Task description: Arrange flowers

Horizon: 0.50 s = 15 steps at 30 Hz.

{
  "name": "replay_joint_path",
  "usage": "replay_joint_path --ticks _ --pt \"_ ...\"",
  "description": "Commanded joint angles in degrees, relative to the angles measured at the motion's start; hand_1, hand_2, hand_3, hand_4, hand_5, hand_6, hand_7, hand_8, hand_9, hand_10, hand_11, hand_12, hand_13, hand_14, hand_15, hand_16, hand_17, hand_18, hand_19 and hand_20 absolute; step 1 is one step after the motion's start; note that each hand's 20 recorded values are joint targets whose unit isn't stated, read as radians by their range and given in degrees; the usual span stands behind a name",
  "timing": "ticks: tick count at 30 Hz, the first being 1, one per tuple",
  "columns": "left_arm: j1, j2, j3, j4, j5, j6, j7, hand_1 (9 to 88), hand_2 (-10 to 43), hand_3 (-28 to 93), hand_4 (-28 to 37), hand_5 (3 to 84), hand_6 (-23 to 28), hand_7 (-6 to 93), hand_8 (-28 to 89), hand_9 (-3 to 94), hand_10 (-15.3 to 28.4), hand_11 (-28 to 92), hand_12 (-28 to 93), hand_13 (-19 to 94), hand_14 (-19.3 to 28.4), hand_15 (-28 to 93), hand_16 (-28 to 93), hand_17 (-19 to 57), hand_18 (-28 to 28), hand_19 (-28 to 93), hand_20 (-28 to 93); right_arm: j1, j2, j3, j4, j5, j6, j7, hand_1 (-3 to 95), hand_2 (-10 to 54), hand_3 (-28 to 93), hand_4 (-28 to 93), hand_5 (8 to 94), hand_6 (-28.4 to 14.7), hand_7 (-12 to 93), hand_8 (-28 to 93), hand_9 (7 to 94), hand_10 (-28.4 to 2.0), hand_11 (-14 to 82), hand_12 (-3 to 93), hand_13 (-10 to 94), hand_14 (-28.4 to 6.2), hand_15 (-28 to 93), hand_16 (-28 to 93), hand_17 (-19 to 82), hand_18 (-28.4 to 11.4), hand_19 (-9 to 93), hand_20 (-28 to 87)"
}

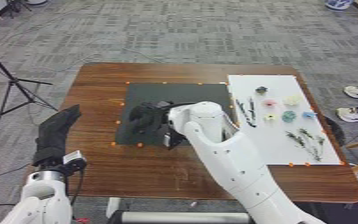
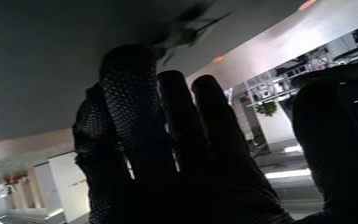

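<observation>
My right hand (image 1: pixel 145 118) is over the dark mat (image 1: pixel 180 91) in the head view. In the right wrist view the right hand (image 2: pixel 135 115) has straight fingers, with the thumb apart from them. A dark leafy sprig (image 2: pixel 188 36) lies on the mat just past the fingertips; whether they touch it I cannot tell. My left hand (image 1: pixel 58 125) is open at the table's left edge. On the white board are a pink flower (image 1: pixel 270 103), a pale yellow one (image 1: pixel 292 100), a blue-green one (image 1: pixel 288 116), a blue one (image 1: pixel 309 115) and green stems (image 1: pixel 314 145).
Slim dark sprigs (image 1: pixel 252 113) lie on the white board (image 1: pixel 279 151), right of the mat. The wooden table (image 1: pixel 140 172) carries small orange markers around mat and board. A black tripod (image 1: pixel 14 80) stands on the floor to the left.
</observation>
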Motion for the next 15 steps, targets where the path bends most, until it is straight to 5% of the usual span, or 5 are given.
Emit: replay_joint_path --ticks 1,15 --pt "0.8 -0.55 -0.36 -0.38 -0.38 -0.30 0.28 21.7 1.0 73 -23.3 47.8 2.1 17.6 -8 45.2 12.3 18 13 31 12.8 8 3 4.2 6.5 1 15 -0.9 1.0 -0.8 -1.2 2.0 -0.9 1.7 14.2 9.9 73 -10 37.2 -7.3 17 -8 47.2 -13.2 6.9 10.1 63 -19.4 66 27 27 -28.4 76 57" --pt "1.2 -0.55 -0.57 -0.61 -0.39 -0.22 0.44 21.8 1.0 73 -23.3 48.0 2.3 17.5 -8 45.2 12.4 18 13 31 12.8 8 3 4.1 6.5 1 15 -1.3 1.1 -0.9 -2.2 3.6 -1.6 2.0 14.1 9.9 73 -10 37.5 -7.4 17 -8 47.4 -13.3 6.9 10.0 63 -19.3 66 28 27 -28.4 76 57"
